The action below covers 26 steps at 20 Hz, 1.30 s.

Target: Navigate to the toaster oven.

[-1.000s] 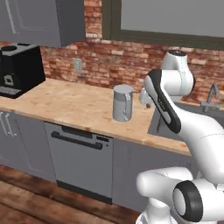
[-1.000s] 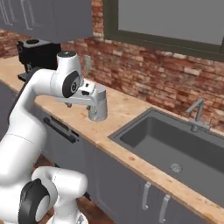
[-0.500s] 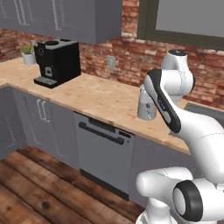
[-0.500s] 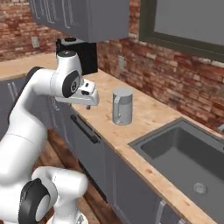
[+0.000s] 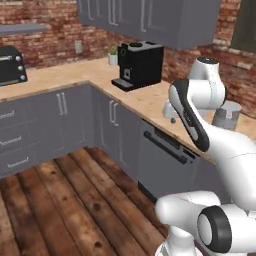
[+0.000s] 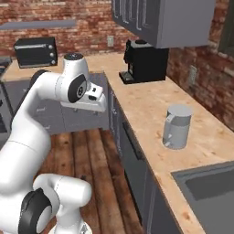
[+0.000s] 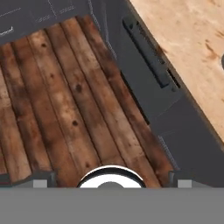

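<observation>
Toaster oven [image 5: 11, 65] parked on far leg of L-shaped bench [image 5: 65, 75], at left edge of left base view; in right base view [image 6: 35, 51] upper left, against brick wall, below a grey shelf [image 6: 36, 24]. Black box, dark glass door, knobs down right side. Still well apart from robot, across open wood floor [image 5: 65, 200].

Arm [image 5: 200, 105] folded up close to body, not reaching for anything; prob. tucked for driving so nothing gets clipped. Hand [image 6: 91, 98] carried over floor in front of cabinets [image 6: 132, 169], pointing down: hand view looks at floor planks [image 7: 57, 100], dark cabinet fronts and a corner of wood bench top [image 7: 188, 48]. Jaws: only stubs of tips at bottom of hand view, can't tell if spread or pressed together. Nothing visibly held.

Other stuff: coffee machine [image 5: 138, 64] on near bench leg close to corner, small plant [image 5: 113, 54] just behind it. Grey kettle [image 6: 176, 126] on bench nearer robot, sink [image 6: 205, 187] nearer still at lower right. Wall cabinets [image 5: 150, 20] overhead.

Judgement: nav step underway, not done; oven in sight but off to left, not centred. Next needs turn left and drive across floor toward far bench, stopping short of drawers [image 5: 25, 135] below oven. Risk: bench corner and cabinet fronts close on right side during turn.
</observation>
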{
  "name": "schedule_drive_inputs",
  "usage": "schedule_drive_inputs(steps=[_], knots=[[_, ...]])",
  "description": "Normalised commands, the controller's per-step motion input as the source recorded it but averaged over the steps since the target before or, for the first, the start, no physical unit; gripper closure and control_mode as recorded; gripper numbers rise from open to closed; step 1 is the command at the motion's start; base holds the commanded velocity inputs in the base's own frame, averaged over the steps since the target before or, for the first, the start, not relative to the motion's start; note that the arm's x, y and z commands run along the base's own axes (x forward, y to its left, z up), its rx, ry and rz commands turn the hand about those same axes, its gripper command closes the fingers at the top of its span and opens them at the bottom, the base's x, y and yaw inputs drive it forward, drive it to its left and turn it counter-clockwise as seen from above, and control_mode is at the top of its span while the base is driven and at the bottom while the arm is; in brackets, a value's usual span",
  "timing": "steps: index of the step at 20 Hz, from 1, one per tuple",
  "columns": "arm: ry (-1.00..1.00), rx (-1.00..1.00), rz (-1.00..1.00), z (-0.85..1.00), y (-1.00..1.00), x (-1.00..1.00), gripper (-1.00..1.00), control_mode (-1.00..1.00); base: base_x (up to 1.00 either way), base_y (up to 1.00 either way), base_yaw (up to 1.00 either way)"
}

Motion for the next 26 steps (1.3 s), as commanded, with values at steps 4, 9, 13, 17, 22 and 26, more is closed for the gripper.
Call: schedule_drive_inputs(steps=[4,9,13,17,22,26], knots=[[0.00,0.00,0.00,0.00,0.00,0.00,-1.00,1.00,0.00,0.00,0.59],[0.00,0.00,0.00,0.00,0.00,0.00,-1.00,1.00,0.00,0.01,0.51],[0.00,0.00,0.00,0.00,0.00,0.00,-1.00,1.00,0.54,0.43,0.23],[0.00,0.00,0.00,0.00,0.00,0.00,-1.00,1.00,0.99,0.54,0.00],[0.00,0.00,0.00,0.00,0.00,0.00,-1.00,1.00,0.99,0.38,0.05],[0.00,0.00,0.00,0.00,0.00,0.00,-1.00,1.00,0.91,0.44,0.05]])
